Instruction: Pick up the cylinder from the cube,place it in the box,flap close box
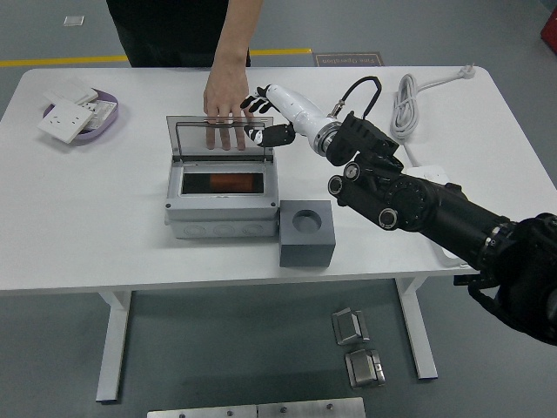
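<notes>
The grey box [222, 218] stands open, its clear lid [218, 139] upright at the back. Inside lies the reddish-brown cylinder [228, 183]. To the box's right is the grey cube [306, 248], whose round top hole is empty. My right hand [261, 117] hovers at the lid's upper right corner, fingers relaxed and holding nothing, thumb close to the lid's edge. A person's hand [228, 100] rests flat on the table just behind the lid. The left arm is out of view.
A purple dish [103, 122] with white sockets sits at the far left. On the right are a coiled white cable [407, 109] and a power strip [428, 185], partly under my right arm. Metal parts lie on the floor below.
</notes>
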`<action>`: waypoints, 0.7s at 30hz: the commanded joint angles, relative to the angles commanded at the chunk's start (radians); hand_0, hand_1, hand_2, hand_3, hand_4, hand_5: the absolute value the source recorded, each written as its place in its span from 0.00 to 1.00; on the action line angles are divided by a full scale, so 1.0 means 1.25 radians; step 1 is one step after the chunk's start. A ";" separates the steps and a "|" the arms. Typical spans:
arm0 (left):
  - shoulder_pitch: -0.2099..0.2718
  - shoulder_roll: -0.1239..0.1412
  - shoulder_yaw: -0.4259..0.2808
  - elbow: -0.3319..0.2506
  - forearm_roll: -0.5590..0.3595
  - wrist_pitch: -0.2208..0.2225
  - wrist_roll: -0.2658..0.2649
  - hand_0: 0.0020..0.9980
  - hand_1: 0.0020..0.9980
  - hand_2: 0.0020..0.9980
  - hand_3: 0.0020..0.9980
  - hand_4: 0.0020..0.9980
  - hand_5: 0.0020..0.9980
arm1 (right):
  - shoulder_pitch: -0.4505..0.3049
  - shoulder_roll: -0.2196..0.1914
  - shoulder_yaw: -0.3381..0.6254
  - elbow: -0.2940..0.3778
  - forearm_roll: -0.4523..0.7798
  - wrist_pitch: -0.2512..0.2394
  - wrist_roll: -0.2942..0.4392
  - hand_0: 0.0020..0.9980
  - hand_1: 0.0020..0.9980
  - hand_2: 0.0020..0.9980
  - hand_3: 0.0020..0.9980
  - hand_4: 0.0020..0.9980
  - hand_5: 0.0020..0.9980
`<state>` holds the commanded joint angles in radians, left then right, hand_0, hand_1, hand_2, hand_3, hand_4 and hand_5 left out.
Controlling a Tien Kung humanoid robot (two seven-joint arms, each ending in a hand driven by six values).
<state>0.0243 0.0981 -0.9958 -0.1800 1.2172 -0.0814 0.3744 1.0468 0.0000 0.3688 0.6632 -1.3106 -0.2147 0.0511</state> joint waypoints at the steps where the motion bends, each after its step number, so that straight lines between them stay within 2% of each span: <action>1: 0.000 0.000 0.001 0.000 -0.002 0.000 -0.001 0.58 0.63 0.55 0.55 0.62 0.30 | -0.003 0.000 -0.001 0.010 -0.003 0.000 -0.001 0.81 0.72 0.70 0.72 0.62 0.20; 9: 0.003 -0.002 0.008 0.000 -0.010 0.003 -0.005 0.58 0.63 0.55 0.55 0.62 0.30 | -0.027 -0.001 -0.005 0.095 -0.028 -0.005 -0.008 0.81 0.72 0.69 0.72 0.62 0.20; 21: 0.006 -0.005 0.019 0.000 -0.023 0.006 -0.010 0.58 0.63 0.55 0.55 0.62 0.30 | -0.056 -0.043 -0.019 0.184 -0.057 -0.008 -0.018 0.80 0.72 0.69 0.72 0.62 0.21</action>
<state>0.0318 0.0920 -0.9724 -0.1800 1.1881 -0.0736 0.3621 0.9771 -0.0537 0.3450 0.8930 -1.3816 -0.2248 0.0283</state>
